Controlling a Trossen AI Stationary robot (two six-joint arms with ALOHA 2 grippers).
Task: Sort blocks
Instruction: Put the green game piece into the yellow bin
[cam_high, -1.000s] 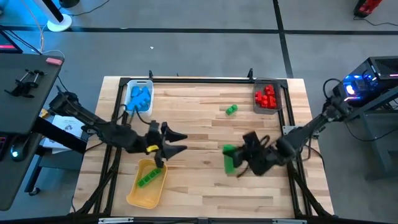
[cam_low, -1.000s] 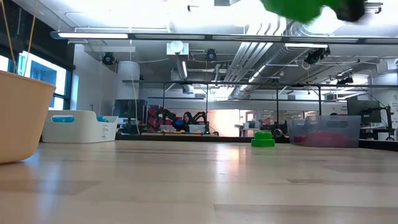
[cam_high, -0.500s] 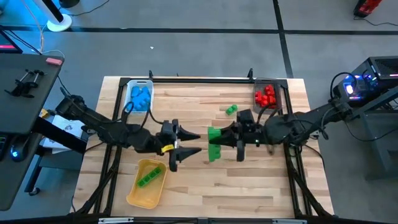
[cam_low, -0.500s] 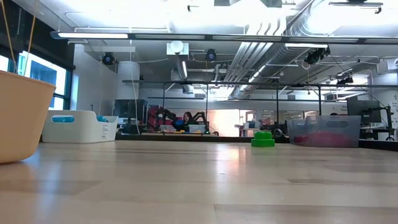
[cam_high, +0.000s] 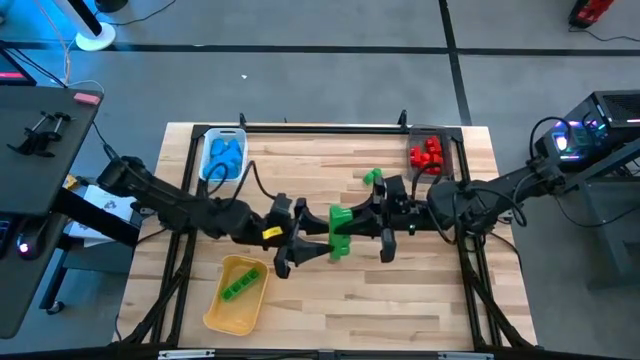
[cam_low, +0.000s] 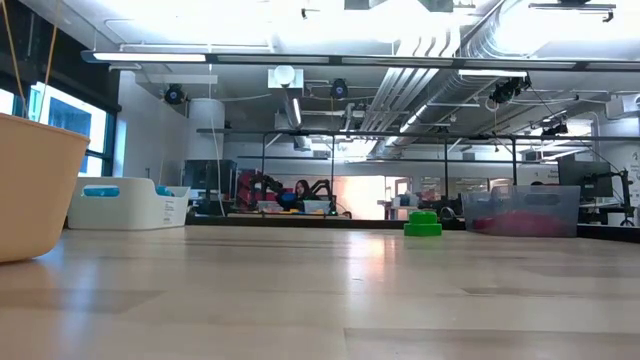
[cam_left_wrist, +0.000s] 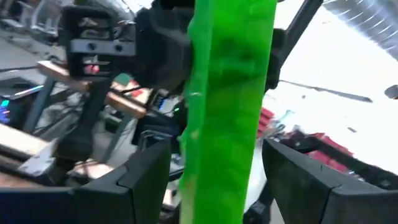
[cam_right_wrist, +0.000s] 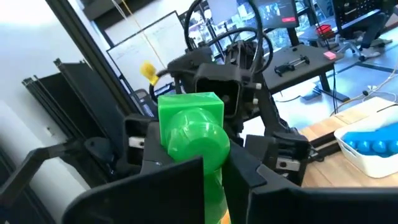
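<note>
Above the middle of the table my right gripper (cam_high: 352, 228) is shut on a long green studded block (cam_high: 340, 230). My left gripper (cam_high: 324, 238) faces it from the left, open. Its fingers (cam_left_wrist: 146, 180) stand on either side of the block (cam_left_wrist: 227, 106) with gaps showing. The right wrist view shows the block (cam_right_wrist: 189, 130) with a round stud toward the camera and my left gripper (cam_right_wrist: 217, 93) beyond it. A second green block (cam_high: 372, 177) (cam_low: 422, 223) rests flat on the table near the far edge. My right gripper pinches the green block's lower part (cam_right_wrist: 199, 163) between its two fingers (cam_right_wrist: 177, 186). It comes in level from the table's right, and the fingers lie across the long block. The block is lifted clear of the table and stands out beyond the fingertips toward my left gripper.
A white tray (cam_high: 208, 140) with blue blocks sits at the far left corner. A grey tray (cam_high: 447, 160) with red blocks is at the far right, and a yellow tray (cam_high: 222, 312) with a green block near the left front. Bare wood lies along the near edge.
My right gripper has carried the green block up and toward the table's left, from the right front to the middle, turning level. My left gripper has moved right toward it, staying open. Its fingers now flank the block.
</note>
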